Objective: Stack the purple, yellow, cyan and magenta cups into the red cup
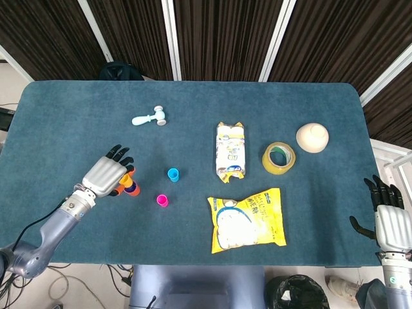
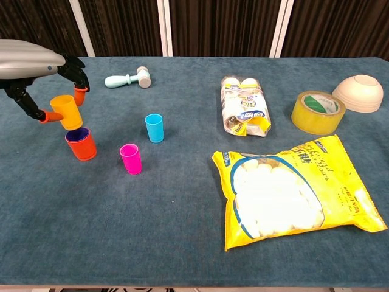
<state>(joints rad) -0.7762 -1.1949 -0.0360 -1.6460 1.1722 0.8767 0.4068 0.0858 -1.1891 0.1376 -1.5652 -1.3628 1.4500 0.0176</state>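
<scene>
We see the left hand (image 2: pixel 30 67) holding the yellow cup (image 2: pixel 66 112) between its orange-tipped fingers, tilted and just above the mouth of the red cup (image 2: pixel 81 144), which stands upright on the blue surface (image 2: pixel 182 243) with the purple cup's (image 2: pixel 78 134) rim showing inside it. In the head view the same hand covers only part of both cups. The magenta cup (image 2: pixel 130 159) stands upright just right of the red cup, and the cyan cup (image 2: pixel 154 128) stands upright a little further back and to the right; the two are apart from each other. Our right hand (image 1: pixel 390 222) hangs off the near right edge of the surface, holding nothing, its fingers straight and slightly apart. Elsewhere on the surface lie a pale toy hammer (image 2: pixel 126 78), a small snack pack (image 2: pixel 244 113), a large yellow bag (image 2: pixel 292 191), a roll of yellow tape (image 2: pixel 317 112) and an upturned cream bowl (image 2: pixel 359 93).
</scene>
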